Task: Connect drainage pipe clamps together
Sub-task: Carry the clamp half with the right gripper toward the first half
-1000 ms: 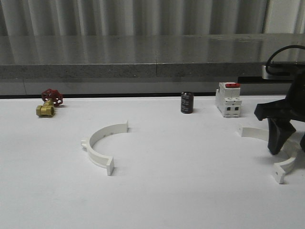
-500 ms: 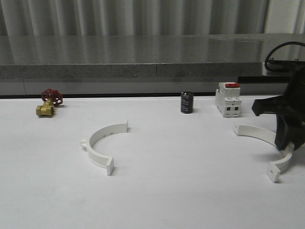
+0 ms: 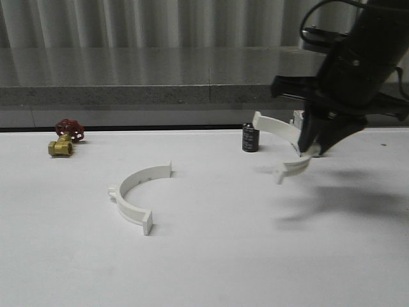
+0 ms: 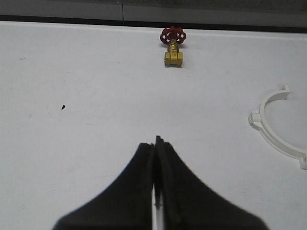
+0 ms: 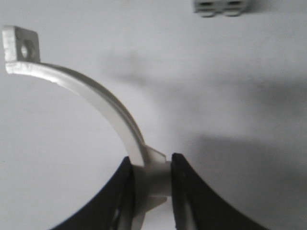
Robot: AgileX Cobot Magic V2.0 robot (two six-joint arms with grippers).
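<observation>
One white drainage pipe clamp (image 3: 136,195) lies flat on the white table, left of centre, its opening turned right; it also appears in the left wrist view (image 4: 276,129). The other clamp (image 3: 281,146) hangs in the air right of centre, near the back, held at its middle by my right gripper (image 3: 311,150). In the right wrist view the black fingers (image 5: 151,172) are shut on the boss at the middle of this clamp (image 5: 91,93). My left gripper (image 4: 156,143) is shut with nothing in it, over bare table.
A brass valve with a red handwheel (image 3: 64,139) sits at the back left. A small dark cylinder (image 3: 250,137) stands at the back, just left of the lifted clamp. A white boxy switch (image 5: 219,7) lies on the table beyond the held clamp.
My right gripper closed on the right clamp, lifted it off the table, and carried it left and toward the back. The left clamp has not moved.
</observation>
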